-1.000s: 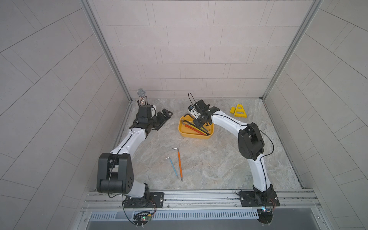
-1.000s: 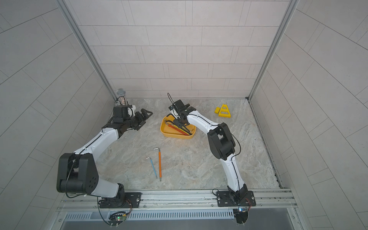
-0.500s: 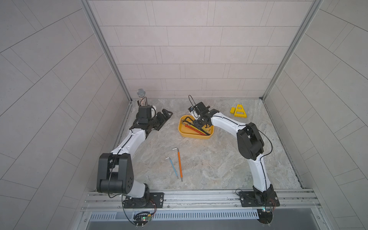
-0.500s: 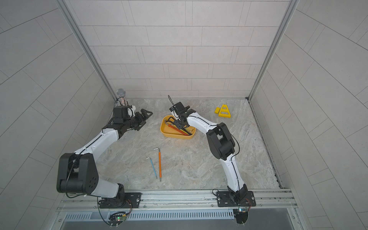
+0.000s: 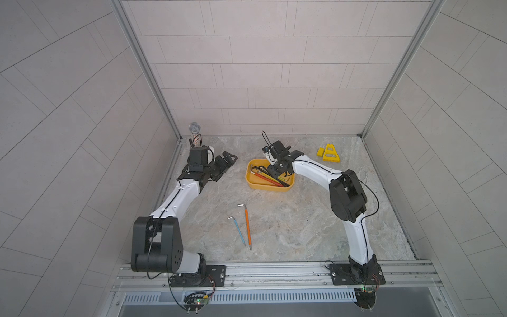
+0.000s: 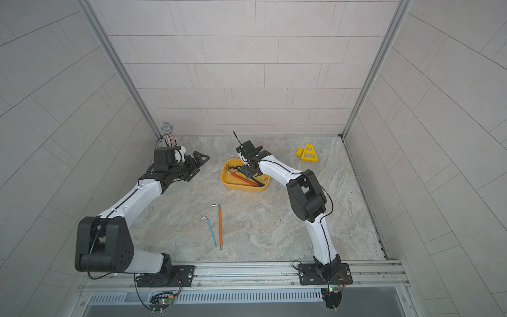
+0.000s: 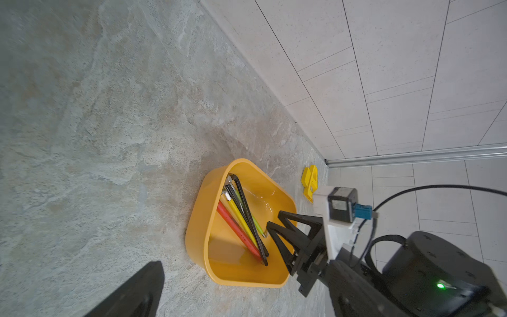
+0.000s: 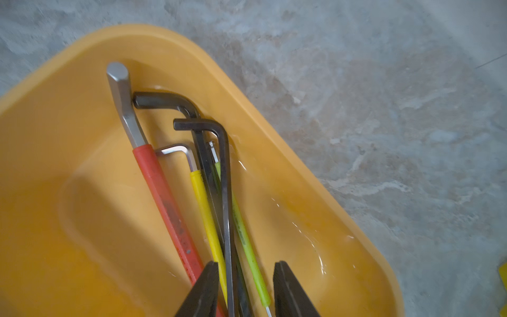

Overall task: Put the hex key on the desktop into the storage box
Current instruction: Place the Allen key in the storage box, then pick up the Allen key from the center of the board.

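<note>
Hex keys are being shown in two places. An orange-sleeved steel hex key (image 5: 248,229) and a shorter blue-sleeved steel hex key (image 5: 236,231) are lying side by side, close but apart, on the flat grey-beige marbled bench (image 5: 288,227). Both are being kept well apart from the shallow yellow plastic storage box (image 5: 263,188), on the side nearer the arm bases.

Inside the storage box a bundle is being cradled: a red-sleeved hex key (image 8: 164,203), a yellow-sleeved hex key (image 8: 205,211), a slim green-sleeved hex key (image 8: 241,227) and two plain black hex keys (image 8: 226,170), with their bent ends being pointed toward one wall.

The right hand (image 8: 245,264) is being held low inside the storage box. Its black fingers (image 8: 204,291) are being kept apart with a clear gap, so the long shafts of a black key and the green one are being straddled rather than pinched, and nothing is being gripped.

The left hand (image 5: 226,160) is being held just above the bench, beside the box and pointed toward it. It is being held wide open.

A small yellow triangular stand (image 5: 330,153) is near the far right corner, and a mesh-headed microphone (image 5: 194,129) is being kept upright in the far left corner.
</note>
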